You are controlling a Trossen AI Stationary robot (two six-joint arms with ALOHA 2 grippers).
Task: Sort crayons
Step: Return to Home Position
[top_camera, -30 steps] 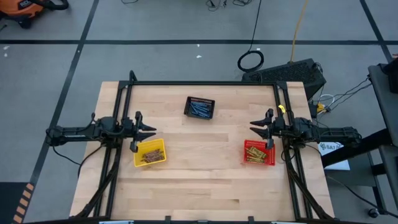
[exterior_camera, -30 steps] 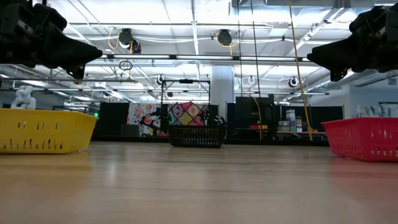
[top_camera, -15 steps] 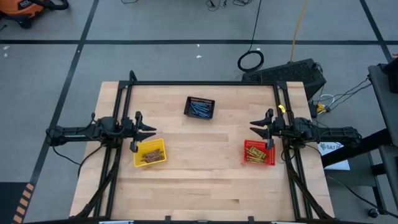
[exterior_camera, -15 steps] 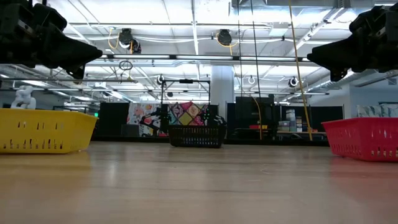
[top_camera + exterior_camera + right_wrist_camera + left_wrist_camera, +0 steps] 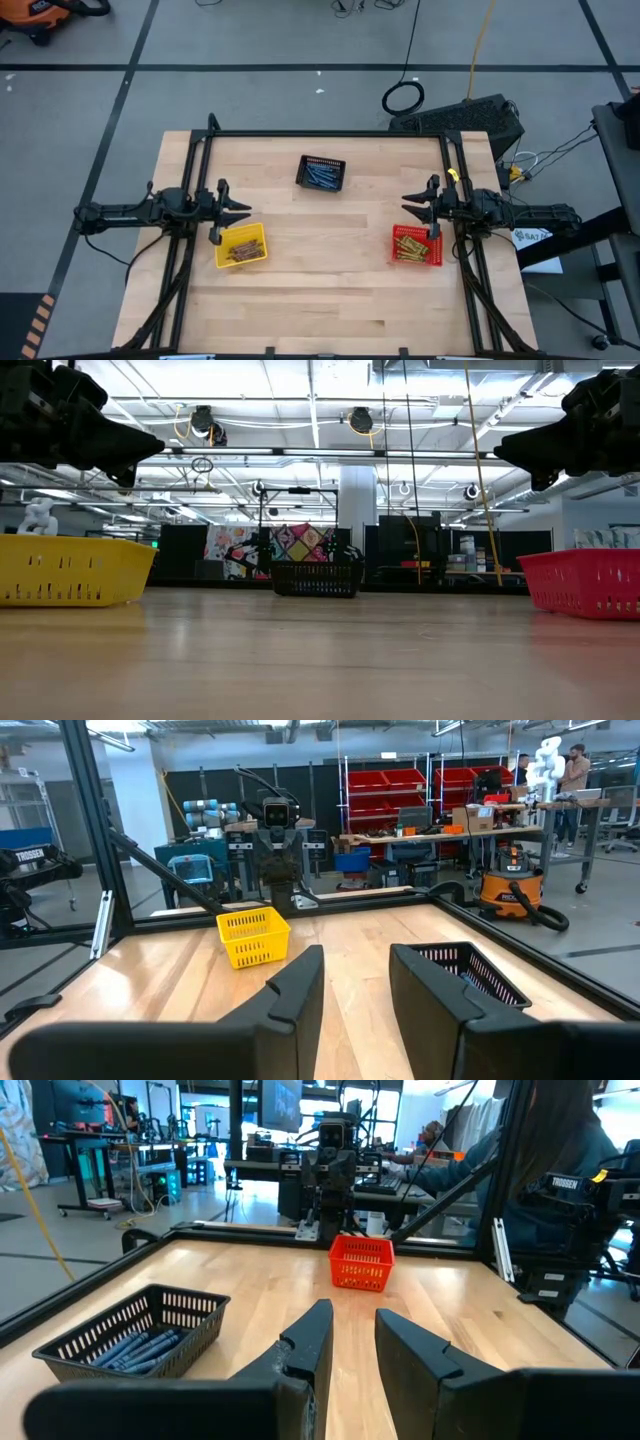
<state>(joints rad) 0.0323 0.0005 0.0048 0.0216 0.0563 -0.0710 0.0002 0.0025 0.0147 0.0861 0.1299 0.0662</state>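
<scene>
The crayons lie sorted in three mesh baskets. Blue crayons lie in the black basket at the far middle, also in the left wrist view. Brownish crayons lie in the yellow basket at the left. Olive-yellow crayons lie in the red basket at the right. My left gripper hovers open and empty just beyond the yellow basket's far edge; it also shows in its wrist view. My right gripper hovers open and empty just beyond the red basket's far edge; its wrist view shows it too.
A black metal frame runs along the table's far edge and down both sides. Bare wood lies between and in front of the baskets. People sit at desks in the room beyond.
</scene>
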